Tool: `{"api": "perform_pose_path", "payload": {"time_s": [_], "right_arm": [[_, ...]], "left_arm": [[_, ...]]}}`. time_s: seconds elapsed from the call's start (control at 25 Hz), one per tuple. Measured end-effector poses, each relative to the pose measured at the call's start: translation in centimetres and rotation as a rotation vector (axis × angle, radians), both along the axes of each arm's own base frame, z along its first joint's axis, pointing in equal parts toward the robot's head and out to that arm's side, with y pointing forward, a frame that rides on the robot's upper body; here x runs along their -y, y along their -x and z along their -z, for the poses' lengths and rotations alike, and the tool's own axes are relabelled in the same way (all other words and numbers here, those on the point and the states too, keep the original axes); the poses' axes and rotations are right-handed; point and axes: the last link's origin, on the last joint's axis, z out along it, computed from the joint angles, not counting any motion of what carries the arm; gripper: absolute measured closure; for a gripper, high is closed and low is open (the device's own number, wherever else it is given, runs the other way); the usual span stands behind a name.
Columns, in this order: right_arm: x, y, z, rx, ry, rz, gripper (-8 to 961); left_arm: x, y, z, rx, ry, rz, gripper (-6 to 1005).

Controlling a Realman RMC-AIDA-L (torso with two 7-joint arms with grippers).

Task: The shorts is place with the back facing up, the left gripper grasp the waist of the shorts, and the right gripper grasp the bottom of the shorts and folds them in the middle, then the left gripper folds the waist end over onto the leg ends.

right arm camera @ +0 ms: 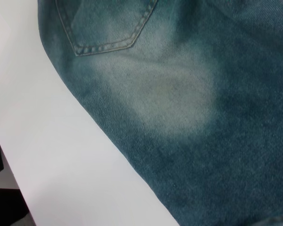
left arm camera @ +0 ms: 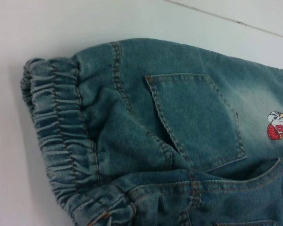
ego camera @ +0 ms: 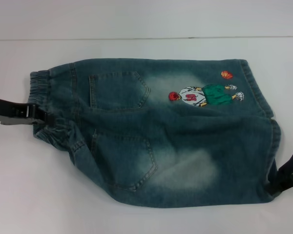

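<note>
The blue-green denim shorts (ego camera: 156,131) lie flat, back up, both pockets showing, with a cartoon player print (ego camera: 205,95) and an orange ball. The elastic waist (ego camera: 41,87) points left and the leg ends (ego camera: 268,117) point right. My left gripper (ego camera: 43,117) comes in from the left edge and is shut on the middle of the waist, where the cloth puckers. My right gripper (ego camera: 276,183) sits at the lower right, closing on the near leg's hem, mostly hidden by the denim. The left wrist view shows the gathered waistband (left arm camera: 61,136) and a pocket (left arm camera: 198,117). The right wrist view shows a faded patch (right arm camera: 174,94).
A white table (ego camera: 34,195) surrounds the shorts, and a wall line runs along the back (ego camera: 146,38). In the right wrist view the table's edge (right arm camera: 9,179) drops to a dark floor.
</note>
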Motion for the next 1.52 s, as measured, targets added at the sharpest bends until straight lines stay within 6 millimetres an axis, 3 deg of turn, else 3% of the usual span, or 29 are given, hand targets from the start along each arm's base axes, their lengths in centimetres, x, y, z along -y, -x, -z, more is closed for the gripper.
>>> {"api": "perform_pose_path", "payload": {"time_s": [0.44, 0.64, 0.92, 1.16, 1.28, 1.52], "right_arm": [[0.0, -0.4, 0.0, 0.001, -0.018, 0.006, 953], [-0.4, -0.5, -0.9, -0.068, -0.088, 0.004, 952], [-1.7, -1.1, -4.3, -0.390, -0.440, 0.043, 951], [-2.7, -1.8, -3.1, -0.519, -0.665, 0.083, 950], [-4.0, -2.4, -2.5, -0.553, -0.865, 0.116, 949], [-5.6, -3.0, -1.5, -0.538, -1.026, 0.152, 948]], "left_arm": [[0.0, 0.0, 0.0, 0.002, -0.003, -0.001, 957], [-0.3, -0.1, -0.4, 0.047, -0.046, -0.013, 957], [-0.3, 0.2, -2.8, 0.267, -0.241, -0.049, 958], [-0.9, 1.5, -2.6, 0.308, -0.359, -0.093, 958], [-1.4, 2.2, -1.8, 0.295, -0.401, -0.116, 958], [-2.4, 3.3, -0.8, 0.269, -0.496, -0.137, 958]]}}
